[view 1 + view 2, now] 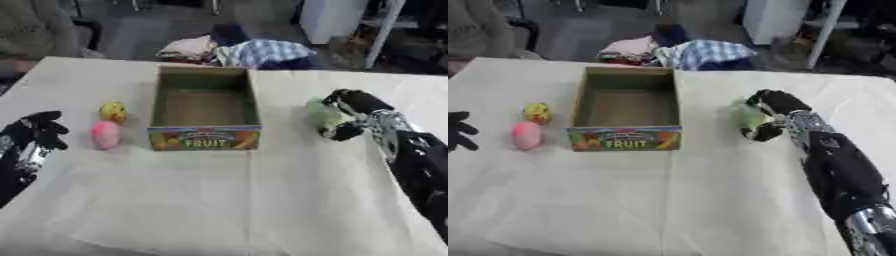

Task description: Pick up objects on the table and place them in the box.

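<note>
Three small objects lie on the cloth-covered bench (219, 200) around an open cardboard box (206, 107). The box stands upright near the middle of the bench, its front panel printed with coloured pictures and the word FRUIT; its interior shows only a bare brown floor.

Left of the box: a yellow object (113, 111) with darker spots lies just beside the box's left wall, and a pink object (105, 134), round like a ball, lies just in front of it, close to the box's front left corner. The two are near each other; whether they touch cannot be told.

Right of the box: a pale green object (745, 115) sits on the bench, apart from the box's right wall. The right hand (770, 116), black, reaches in from the lower right on a black arm with a silver joint. Its fingers and thumb are curled round the green object, fingers at the far side and thumb at the near side. Whether the object is lifted off the cloth cannot be told.

Left hand (39, 131): hovers idle over the left edge of the bench, fingers relaxed and spread, holding nothing, well apart from the pink object.

Beyond the far edge of the bench lies a heap of folded fabric (262, 52), part of it blue-checked.
</note>
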You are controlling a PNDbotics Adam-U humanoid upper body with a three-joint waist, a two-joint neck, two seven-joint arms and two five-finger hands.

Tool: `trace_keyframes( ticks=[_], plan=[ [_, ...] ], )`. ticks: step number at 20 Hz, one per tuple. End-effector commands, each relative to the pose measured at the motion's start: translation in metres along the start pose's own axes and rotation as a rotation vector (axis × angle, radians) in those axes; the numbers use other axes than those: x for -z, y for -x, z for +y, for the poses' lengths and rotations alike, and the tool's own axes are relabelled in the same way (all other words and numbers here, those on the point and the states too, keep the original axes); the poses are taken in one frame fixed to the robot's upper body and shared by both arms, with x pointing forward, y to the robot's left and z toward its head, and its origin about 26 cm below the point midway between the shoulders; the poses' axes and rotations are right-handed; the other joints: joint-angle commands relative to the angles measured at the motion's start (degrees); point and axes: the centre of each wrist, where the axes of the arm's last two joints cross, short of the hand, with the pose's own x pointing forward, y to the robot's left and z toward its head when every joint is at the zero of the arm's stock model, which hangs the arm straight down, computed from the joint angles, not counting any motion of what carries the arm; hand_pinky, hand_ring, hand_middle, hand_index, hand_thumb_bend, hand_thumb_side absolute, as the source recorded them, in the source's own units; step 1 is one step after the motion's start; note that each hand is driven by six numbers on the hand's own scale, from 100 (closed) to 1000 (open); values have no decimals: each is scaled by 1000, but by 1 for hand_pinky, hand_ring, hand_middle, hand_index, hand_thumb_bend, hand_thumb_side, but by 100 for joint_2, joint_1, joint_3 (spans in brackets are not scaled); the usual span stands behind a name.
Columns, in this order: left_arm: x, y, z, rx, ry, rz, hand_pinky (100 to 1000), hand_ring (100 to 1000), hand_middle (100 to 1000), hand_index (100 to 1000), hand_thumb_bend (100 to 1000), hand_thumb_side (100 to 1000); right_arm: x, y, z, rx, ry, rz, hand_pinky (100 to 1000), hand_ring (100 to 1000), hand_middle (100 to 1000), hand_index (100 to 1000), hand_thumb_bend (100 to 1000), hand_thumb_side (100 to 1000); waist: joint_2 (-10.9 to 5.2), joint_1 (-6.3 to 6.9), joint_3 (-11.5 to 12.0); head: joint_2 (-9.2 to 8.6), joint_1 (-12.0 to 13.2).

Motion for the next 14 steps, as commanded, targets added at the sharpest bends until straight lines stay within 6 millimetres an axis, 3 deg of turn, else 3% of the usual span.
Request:
trace_keyframes(
  ticks=[1, 6, 14],
  plan=[
    [4, -5, 3, 7, 0, -22, 1000, 556, 620, 850, 211, 776, 0, 7, -13, -30, 75, 27, 583, 596, 339, 520, 393, 100, -43, 18, 1, 29, -21],
    [4, -5, 3, 6, -1, -20, 1000, 556, 620, 850, 209, 778, 0, 7, -19, -14, 180, 28, 547, 521, 237, 405, 348, 100, -46, 13, -2, 29, -22],
    [4, -5, 4, 7, -1, -21, 1000, 556, 620, 850, 210, 774, 5, -2, -58, 36, 311, -96, 541, 496, 217, 381, 261, 100, -61, 10, -17, 29, -29]
  ],
)
